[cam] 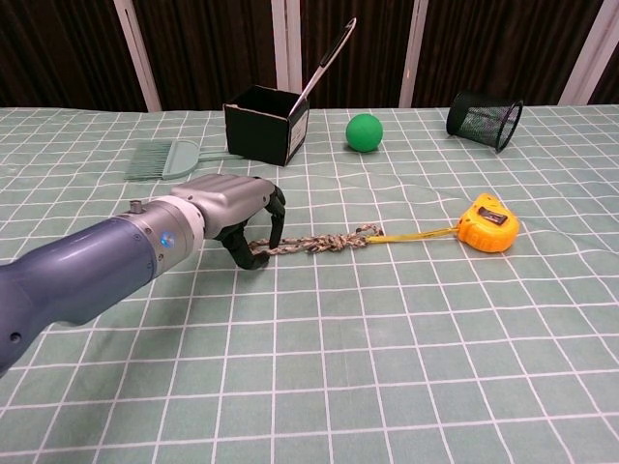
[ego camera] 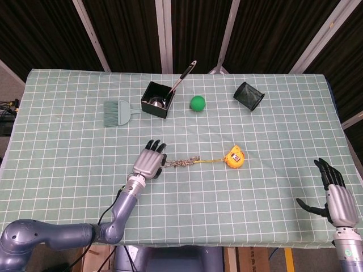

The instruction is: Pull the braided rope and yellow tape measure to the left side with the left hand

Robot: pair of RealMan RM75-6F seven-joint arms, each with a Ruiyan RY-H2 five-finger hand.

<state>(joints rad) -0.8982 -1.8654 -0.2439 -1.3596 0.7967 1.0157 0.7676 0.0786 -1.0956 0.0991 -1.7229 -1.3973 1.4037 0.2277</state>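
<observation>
The braided rope [ego camera: 184,162] [cam: 314,243] lies across the middle of the table. A thin yellow strip ties its right end to the yellow tape measure [ego camera: 233,157] [cam: 486,223]. My left hand [ego camera: 150,161] [cam: 232,208] is palm down at the rope's left end. In the chest view its fingers curl down over that end, and the thumb pinches it from below. My right hand [ego camera: 334,195] hovers near the table's front right corner, fingers spread and holding nothing. It appears only in the head view.
At the back stands a black box [ego camera: 157,99] [cam: 263,124] with a long-handled ladle in it. A green brush [ego camera: 116,111] lies to its left and a green ball [ego camera: 197,102] [cam: 364,132] to its right. A black mesh cup [ego camera: 248,95] lies tipped over at the back right.
</observation>
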